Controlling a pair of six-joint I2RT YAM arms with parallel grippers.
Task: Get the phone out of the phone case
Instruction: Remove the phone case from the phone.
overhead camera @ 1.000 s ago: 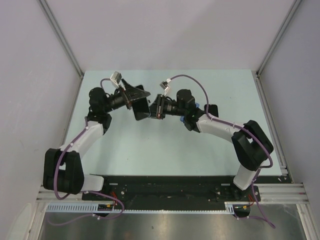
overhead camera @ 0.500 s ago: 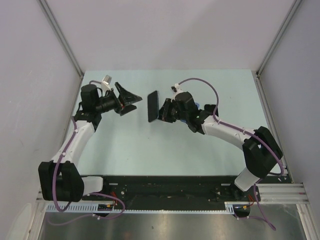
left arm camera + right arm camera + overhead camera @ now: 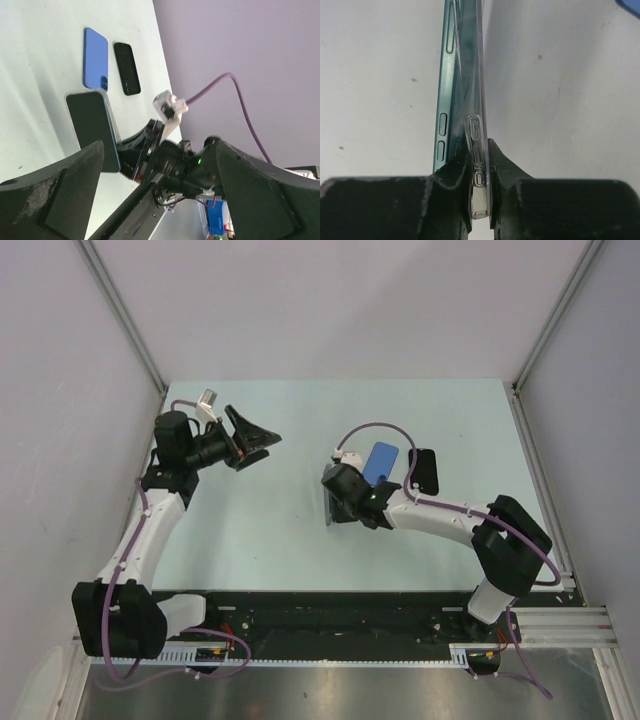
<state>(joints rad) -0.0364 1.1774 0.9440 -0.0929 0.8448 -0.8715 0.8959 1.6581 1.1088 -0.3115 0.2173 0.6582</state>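
Note:
In the right wrist view my right gripper (image 3: 479, 145) is shut on the edge of the clear phone case (image 3: 476, 90). The teal phone (image 3: 446, 85) stands edge-on just left of the case, its near end spread away from it. From above, the right gripper (image 3: 333, 508) holds phone and case (image 3: 329, 510) edge-down, low over the table. The left wrist view shows the phone's dark screen (image 3: 92, 125) facing my left gripper (image 3: 160, 150). The left gripper (image 3: 262, 445) hangs open and empty, well to the left of the phone.
A blue phone (image 3: 382, 462) and a black phone (image 3: 425, 470) lie flat on the pale green table (image 3: 260, 530) behind the right arm; both also show in the left wrist view as the blue phone (image 3: 96, 57) and the black phone (image 3: 126, 67). Walls close in the table's sides.
My left gripper let go of the phone, opened wide and drew back to the left. The right arm swung the phone and case down and toward the near side of the table.

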